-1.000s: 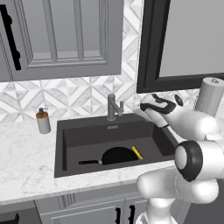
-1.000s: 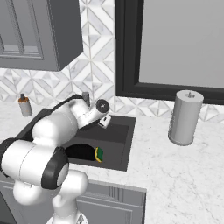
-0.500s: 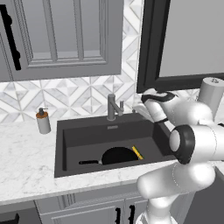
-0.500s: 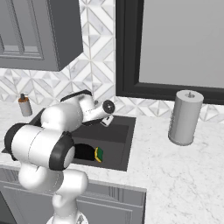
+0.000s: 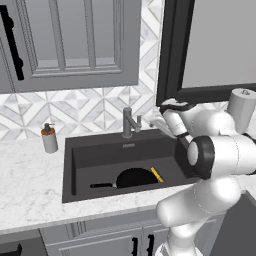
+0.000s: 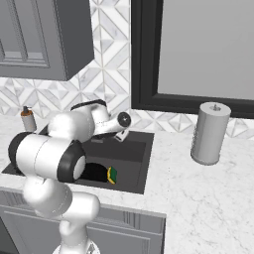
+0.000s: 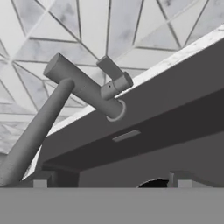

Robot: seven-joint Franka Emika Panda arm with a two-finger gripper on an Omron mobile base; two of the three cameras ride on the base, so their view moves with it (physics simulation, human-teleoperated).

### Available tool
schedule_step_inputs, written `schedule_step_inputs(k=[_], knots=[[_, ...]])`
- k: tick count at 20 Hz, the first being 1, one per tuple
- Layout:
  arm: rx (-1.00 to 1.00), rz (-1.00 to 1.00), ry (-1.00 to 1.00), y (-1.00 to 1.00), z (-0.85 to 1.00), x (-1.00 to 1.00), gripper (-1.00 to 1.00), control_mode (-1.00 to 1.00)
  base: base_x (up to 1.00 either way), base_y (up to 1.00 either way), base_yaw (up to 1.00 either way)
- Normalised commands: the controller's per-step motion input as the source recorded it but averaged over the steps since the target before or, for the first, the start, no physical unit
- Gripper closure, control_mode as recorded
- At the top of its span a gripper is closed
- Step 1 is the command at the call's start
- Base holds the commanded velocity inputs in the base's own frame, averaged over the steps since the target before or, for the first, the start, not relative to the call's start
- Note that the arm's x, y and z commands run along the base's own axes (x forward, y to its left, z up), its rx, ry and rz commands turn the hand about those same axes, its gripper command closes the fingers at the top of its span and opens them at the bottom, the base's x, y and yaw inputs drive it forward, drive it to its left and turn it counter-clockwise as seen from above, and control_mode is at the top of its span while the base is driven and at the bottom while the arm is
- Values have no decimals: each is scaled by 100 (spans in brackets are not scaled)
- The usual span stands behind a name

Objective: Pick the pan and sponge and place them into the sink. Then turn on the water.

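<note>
A: What stands around the sink [image 5: 70, 165]?

B: A soap dispenser [image 5: 49, 138] on the counter [image 5: 25, 185] to its left, a paper towel roll [image 6: 210, 133] to its right. The faucet [image 5: 129, 122] rises at the back rim.

A: And the pan [image 5: 134, 177] and sponge [image 5: 157, 174]?

B: Both lie in the basin, the sponge at the pan's right edge.

A: The arm?

B: Folded over the sink's right side, the gripper [image 5: 159, 121] level with the faucet, just beside its lever [image 7: 116, 74]. Its jaws stand wide, holding nothing.
</note>
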Motion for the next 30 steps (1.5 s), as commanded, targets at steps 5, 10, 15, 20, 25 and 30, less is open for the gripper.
schedule_step_inputs(k=[5,10,15,20,25,30], knots=[[0,0,0,3,0,44,-100,-100,0,0,0],[0,0,0,0,-8,39,-100,-100,0,0,0],[0,0,0,20,-15,42,-100,-100,0,0,0],[0,0,0,7,-19,45,-100,-100,0,0,0],[0,0,0,0,-21,43,-100,-100,0,0,0],[0,0,0,1,-24,41,-100,-100,0,0,0]])
